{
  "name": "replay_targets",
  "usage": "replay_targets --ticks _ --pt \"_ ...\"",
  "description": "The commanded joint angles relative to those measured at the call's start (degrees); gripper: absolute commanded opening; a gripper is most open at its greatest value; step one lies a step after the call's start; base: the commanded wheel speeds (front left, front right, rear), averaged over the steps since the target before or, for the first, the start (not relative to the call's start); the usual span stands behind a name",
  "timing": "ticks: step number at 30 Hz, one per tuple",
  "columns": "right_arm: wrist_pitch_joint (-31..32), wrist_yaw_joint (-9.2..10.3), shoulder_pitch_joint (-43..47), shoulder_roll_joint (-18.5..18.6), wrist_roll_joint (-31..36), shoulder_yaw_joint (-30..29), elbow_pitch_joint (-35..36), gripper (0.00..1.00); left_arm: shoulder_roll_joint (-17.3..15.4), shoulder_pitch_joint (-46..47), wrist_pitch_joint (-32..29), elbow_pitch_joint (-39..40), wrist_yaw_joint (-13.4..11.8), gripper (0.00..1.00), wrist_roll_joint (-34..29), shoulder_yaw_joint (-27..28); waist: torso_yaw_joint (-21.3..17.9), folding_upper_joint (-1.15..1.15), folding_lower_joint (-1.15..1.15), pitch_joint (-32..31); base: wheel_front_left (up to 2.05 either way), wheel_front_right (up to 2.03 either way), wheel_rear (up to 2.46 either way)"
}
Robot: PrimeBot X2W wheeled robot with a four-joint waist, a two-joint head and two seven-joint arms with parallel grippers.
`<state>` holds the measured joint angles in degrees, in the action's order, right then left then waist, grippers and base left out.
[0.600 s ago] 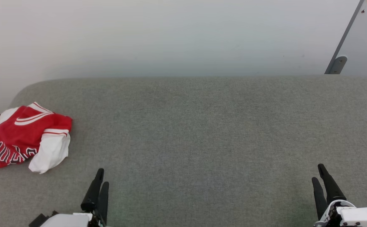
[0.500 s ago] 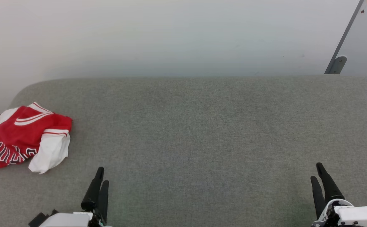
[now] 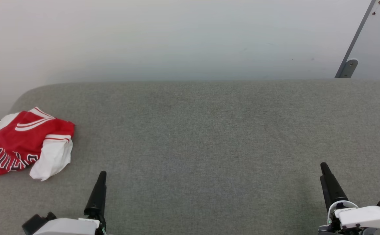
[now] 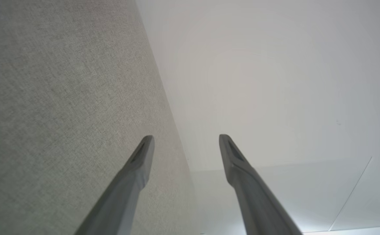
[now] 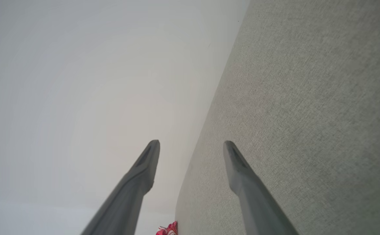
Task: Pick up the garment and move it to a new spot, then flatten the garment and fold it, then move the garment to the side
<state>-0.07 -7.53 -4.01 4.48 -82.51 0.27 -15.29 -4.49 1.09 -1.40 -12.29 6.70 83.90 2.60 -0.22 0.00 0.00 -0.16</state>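
Note:
The garment (image 3: 23, 143), a red jersey with white sleeves and black lettering, lies crumpled at the far left of the grey fabric surface (image 3: 203, 130). A sliver of it shows at the bottom of the right wrist view (image 5: 168, 230). My left gripper (image 3: 101, 182) hovers at the lower left, to the right of and nearer than the garment, apart from it. In the left wrist view its jaws (image 4: 185, 143) stand open with nothing between them. My right gripper (image 3: 323, 173) is at the lower right, far from the garment, open and empty (image 5: 191, 148).
A white wall (image 3: 176, 39) rises behind the grey surface. A grey metal bracket with a slanted rail (image 3: 348, 67) stands at the back right. The surface's rounded corner is at the back left, just beyond the garment.
Both grippers have rolled, so their two fingers now line up in the head view. The right gripper has shifted slightly up and left. The garment has not moved.

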Motion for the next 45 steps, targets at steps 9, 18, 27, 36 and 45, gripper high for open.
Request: replay_targets --ticks 9,18,27,36,45 --pt "-2.5 0.02 -2.3 1.4 12.9 1.9 -0.7 1.0 -3.8 0.3 3.4 1.2 -2.7 1.0 -12.1 -2.9 -0.2 0.0 0.0 -0.3 0.0 0.0 0.0" --pt "-4.3 0.03 -3.1 1.8 23.2 2.9 -2.0 1.0 -6.3 0.7 5.6 1.6 -6.3 1.0 -24.0 -5.8 -0.2 0.0 0.0 -0.4 0.0 0.0 0.0" --pt "-5.3 0.03 -3.6 1.9 32.6 3.0 -3.1 1.0 -8.7 0.8 7.3 2.4 -7.7 1.0 -33.3 -7.5 -0.3 0.0 0.0 -0.5 0.0 0.0 0.0" --pt "-5.8 0.04 -3.9 1.6 39.3 2.7 -3.1 1.0 -9.9 0.7 8.7 3.8 -8.2 1.0 -40.7 -7.5 -0.3 0.0 0.0 -0.5 0.0 0.0 0.0" --pt "-6.6 0.04 -4.1 1.5 45.4 2.6 -2.8 1.0 -10.5 -0.1 10.2 4.6 -7.4 1.0 -47.0 -6.8 -0.5 0.0 0.0 -0.7 0.0 0.0 0.0"
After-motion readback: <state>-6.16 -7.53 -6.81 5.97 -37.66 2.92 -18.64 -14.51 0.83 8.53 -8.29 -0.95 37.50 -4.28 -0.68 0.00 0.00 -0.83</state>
